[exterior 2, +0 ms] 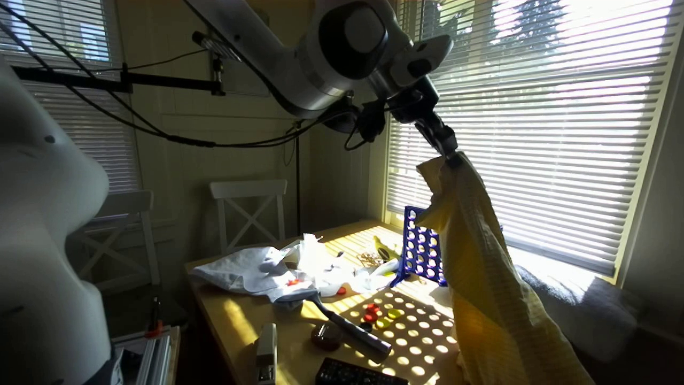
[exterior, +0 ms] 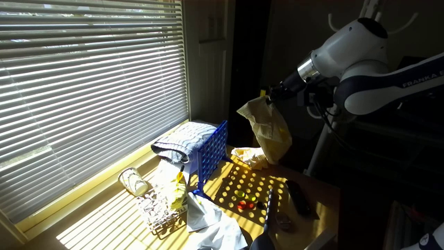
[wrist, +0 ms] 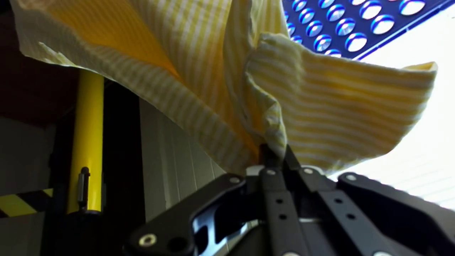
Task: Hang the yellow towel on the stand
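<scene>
My gripper [wrist: 279,154] is shut on a gathered edge of the yellow towel [wrist: 341,103], whose striped folds spread past the fingertips in the wrist view. In both exterior views the towel [exterior: 272,133] hangs from the gripper [exterior 2: 453,159] above the table's edge. A sunlit crumpled cloth [exterior: 249,156] lies by its lower end; I cannot tell if it is the same towel. The stand [exterior: 322,147], a pale pole with curved hooks [exterior: 404,26], rises behind the arm, which covers its middle. Towel and hooks are apart.
A blue perforated game board [exterior: 212,152] stands close to the towel. Around it on the table are a folded striped cloth [exterior: 189,137], a white cloth [exterior: 216,224], a wire rack [exterior: 156,215], a cup [exterior: 133,182] and a remote [exterior: 298,198]. A yellow post [wrist: 88,142] shows beside the gripper.
</scene>
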You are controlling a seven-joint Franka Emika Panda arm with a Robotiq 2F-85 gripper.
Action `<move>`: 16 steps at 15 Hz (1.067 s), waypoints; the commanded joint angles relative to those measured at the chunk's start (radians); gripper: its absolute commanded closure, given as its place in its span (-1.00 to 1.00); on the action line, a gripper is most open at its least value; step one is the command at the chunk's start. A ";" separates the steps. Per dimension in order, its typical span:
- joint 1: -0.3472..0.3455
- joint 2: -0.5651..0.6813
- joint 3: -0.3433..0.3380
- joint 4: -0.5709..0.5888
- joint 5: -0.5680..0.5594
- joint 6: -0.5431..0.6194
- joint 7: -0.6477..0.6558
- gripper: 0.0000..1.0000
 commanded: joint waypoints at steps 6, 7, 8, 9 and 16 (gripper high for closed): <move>-0.177 -0.218 0.129 0.001 -0.120 -0.050 0.121 0.97; -0.203 -0.240 0.145 0.002 -0.127 -0.046 0.135 0.97; -0.227 -0.265 0.161 0.003 -0.129 -0.044 0.150 0.97; -0.251 -0.290 0.173 0.003 -0.132 -0.039 0.160 0.97; -0.347 -0.363 0.238 0.012 -0.036 -0.016 0.088 0.89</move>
